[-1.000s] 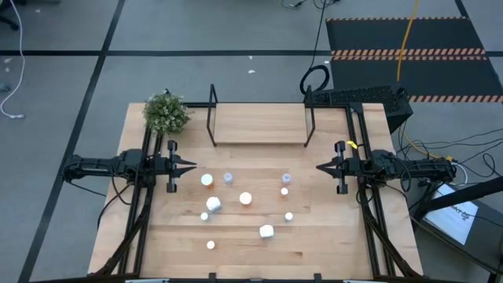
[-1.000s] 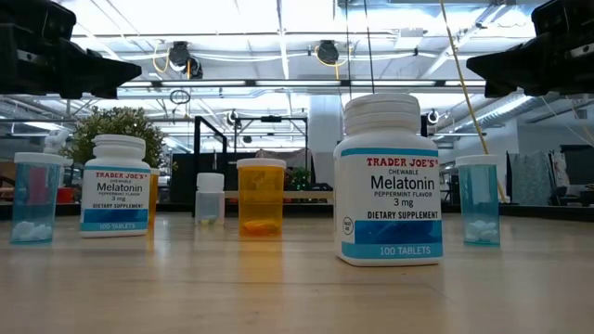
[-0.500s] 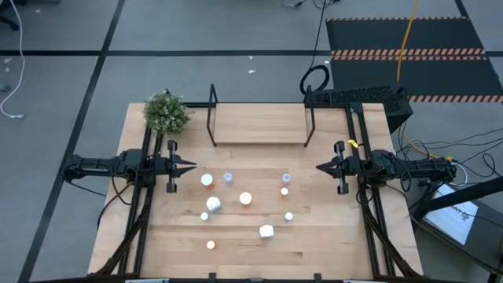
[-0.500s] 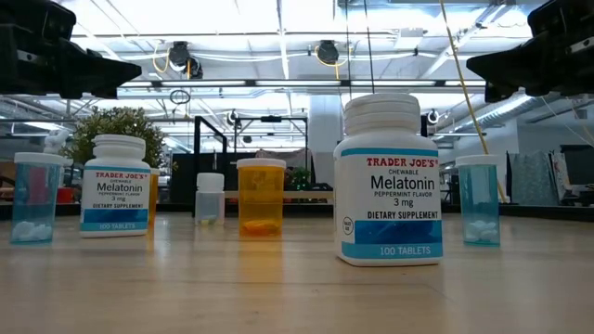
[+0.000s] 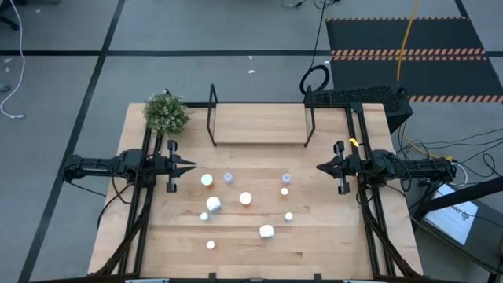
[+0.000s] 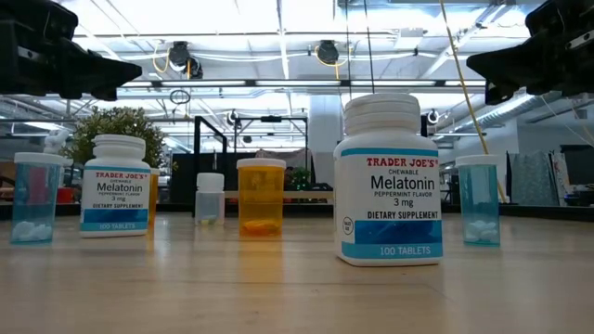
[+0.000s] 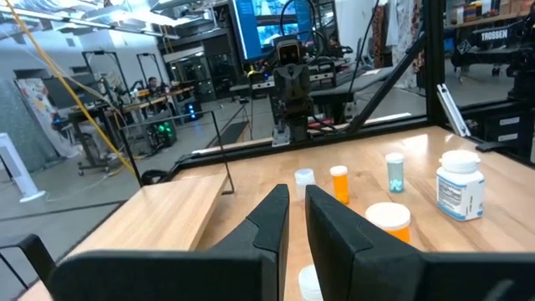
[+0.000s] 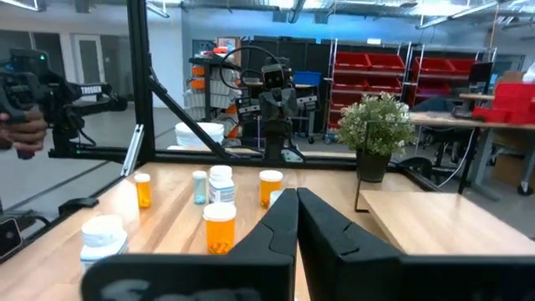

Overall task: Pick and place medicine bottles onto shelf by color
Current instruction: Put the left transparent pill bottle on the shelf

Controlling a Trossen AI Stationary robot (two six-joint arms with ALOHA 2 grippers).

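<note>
Two hands, left (image 5: 191,166) and right (image 5: 321,167), closed; shelf (image 5: 259,123) bare.

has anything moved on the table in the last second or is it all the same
Nothing visibly changed. The left pincer and right pincer hover shut at the table's sides, holding nothing. The bottles stand where they were, and the shelf has none on it.

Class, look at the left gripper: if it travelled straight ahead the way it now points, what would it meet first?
Probably nothing on the table: the left gripper hangs above the bottles. The first thing in line looks like the right gripper opposite, though height is hard to judge.
</note>
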